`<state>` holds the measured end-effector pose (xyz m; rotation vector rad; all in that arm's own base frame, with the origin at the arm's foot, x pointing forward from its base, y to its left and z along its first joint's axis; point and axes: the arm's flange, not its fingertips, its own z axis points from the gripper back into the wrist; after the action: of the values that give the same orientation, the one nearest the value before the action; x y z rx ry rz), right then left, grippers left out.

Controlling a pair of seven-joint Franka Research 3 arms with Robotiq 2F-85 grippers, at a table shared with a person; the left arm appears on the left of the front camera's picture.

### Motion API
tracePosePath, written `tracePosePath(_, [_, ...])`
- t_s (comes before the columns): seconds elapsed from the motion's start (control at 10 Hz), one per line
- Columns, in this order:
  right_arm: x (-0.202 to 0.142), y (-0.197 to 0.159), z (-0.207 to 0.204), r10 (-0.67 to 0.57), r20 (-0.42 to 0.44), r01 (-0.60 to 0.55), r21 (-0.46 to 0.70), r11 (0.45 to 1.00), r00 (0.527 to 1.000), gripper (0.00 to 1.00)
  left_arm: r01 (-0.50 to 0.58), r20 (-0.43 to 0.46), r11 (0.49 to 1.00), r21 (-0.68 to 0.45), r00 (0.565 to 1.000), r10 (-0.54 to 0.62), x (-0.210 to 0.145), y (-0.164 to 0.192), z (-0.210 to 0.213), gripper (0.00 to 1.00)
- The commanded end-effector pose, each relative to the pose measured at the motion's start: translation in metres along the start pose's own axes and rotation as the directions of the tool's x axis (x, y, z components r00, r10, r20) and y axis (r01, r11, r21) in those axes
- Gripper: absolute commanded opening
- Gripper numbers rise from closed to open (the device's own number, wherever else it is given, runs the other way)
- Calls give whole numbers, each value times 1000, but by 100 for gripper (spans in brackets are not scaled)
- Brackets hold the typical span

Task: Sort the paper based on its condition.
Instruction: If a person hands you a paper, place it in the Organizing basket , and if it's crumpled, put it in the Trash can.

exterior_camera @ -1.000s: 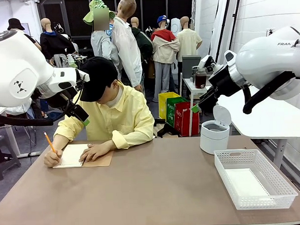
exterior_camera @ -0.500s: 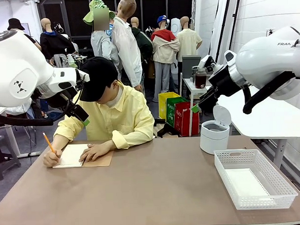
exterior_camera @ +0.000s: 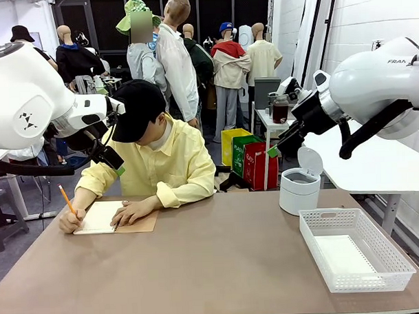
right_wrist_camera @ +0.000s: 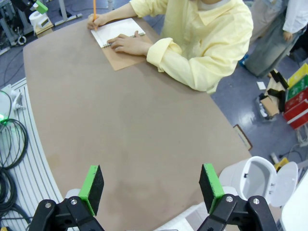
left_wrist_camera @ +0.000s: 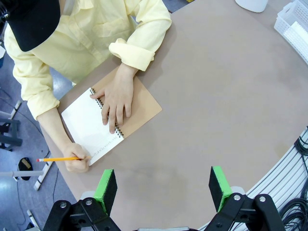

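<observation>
Left gripper (left_wrist_camera: 162,187) and right gripper (right_wrist_camera: 150,186) both hang high above the table (exterior_camera: 220,267), jaws spread wide, nothing between the pads. Under the left one a person's hand (left_wrist_camera: 77,163) writes with a pencil (left_wrist_camera: 60,159) in the spiral notebook (left_wrist_camera: 94,127). One paper sheet (exterior_camera: 344,255) lies flat in the white basket (exterior_camera: 320,215), near the open bin (exterior_camera: 299,188). Sorting looks paused. The next move needs a loose sheet to be offered, then a call on whether it is smooth or creased.
</observation>
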<state>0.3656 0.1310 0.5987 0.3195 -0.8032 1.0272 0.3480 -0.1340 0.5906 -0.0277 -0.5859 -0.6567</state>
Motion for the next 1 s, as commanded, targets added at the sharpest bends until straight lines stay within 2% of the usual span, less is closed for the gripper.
tracePosePath(0.0, [0, 0, -1, 2, -1, -2, 2, 1000, 1000, 100, -5, 0, 1000, 1, 1000, 5, 0, 1, 1, 100])
tracePosePath(0.9, [0, 0, -1, 2, -1, -2, 2, 1000, 1000, 100, -5, 0, 1000, 1, 1000, 5, 0, 1, 1, 100])
